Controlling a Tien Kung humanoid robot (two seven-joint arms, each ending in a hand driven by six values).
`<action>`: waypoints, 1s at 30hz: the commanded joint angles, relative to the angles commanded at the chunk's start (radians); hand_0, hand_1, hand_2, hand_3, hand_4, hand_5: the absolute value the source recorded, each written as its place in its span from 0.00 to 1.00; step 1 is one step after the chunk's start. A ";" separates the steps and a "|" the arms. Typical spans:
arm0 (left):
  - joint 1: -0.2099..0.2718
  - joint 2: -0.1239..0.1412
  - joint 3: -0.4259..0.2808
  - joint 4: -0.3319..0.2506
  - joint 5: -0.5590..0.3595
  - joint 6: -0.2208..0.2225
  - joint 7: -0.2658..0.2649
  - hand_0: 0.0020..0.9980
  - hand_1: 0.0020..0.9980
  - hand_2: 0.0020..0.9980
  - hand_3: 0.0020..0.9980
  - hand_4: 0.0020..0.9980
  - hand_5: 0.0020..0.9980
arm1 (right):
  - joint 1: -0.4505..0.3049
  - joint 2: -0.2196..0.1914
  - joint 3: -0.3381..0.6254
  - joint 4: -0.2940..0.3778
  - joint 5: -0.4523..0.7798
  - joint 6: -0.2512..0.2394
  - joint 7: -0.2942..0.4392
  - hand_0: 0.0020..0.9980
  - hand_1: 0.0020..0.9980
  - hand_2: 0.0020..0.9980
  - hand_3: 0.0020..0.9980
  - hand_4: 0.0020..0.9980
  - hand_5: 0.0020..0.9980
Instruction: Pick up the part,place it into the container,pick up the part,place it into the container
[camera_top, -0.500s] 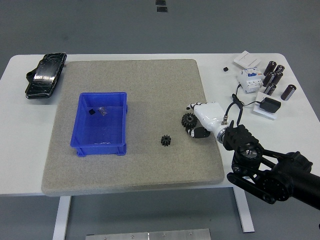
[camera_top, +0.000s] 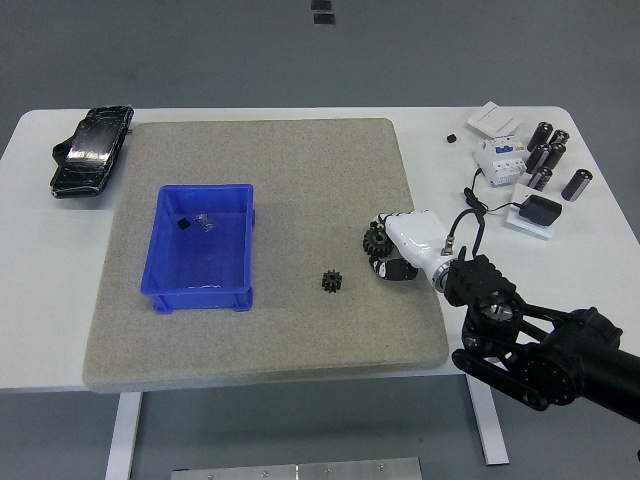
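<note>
Black toothed gear (camera_top: 377, 240) in the white right hand (camera_top: 400, 247)

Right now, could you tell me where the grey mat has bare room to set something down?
The grey felt mat is bare along its far strip above the blue plastic bin, and between bin and small black gear. Crowded: the right edge, where the right hand closes on the larger black gear.

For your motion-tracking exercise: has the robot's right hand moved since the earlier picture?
Yes. The right hand has shifted slightly down, toward the near edge of the grey mat, staying at the larger black gear.
</note>
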 joint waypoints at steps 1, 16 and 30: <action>0.000 0.000 0.000 0.000 0.000 0.000 0.000 0.68 0.63 0.61 0.59 0.69 0.27 | 0.000 0.000 -0.001 -0.001 0.002 0.000 0.001 0.31 0.45 0.56 0.68 0.64 0.38; 0.003 0.000 0.000 0.000 0.000 0.000 0.001 0.68 0.64 0.61 0.59 0.70 0.27 | 0.001 -0.003 -0.010 -0.005 0.031 -0.035 0.023 0.28 0.42 0.47 0.67 0.49 0.30; 0.013 -0.003 -0.005 -0.002 0.005 0.000 0.005 0.68 0.64 0.61 0.59 0.70 0.28 | 0.025 0.029 0.003 0.047 0.037 -0.084 0.029 0.26 0.42 0.45 0.55 0.43 0.19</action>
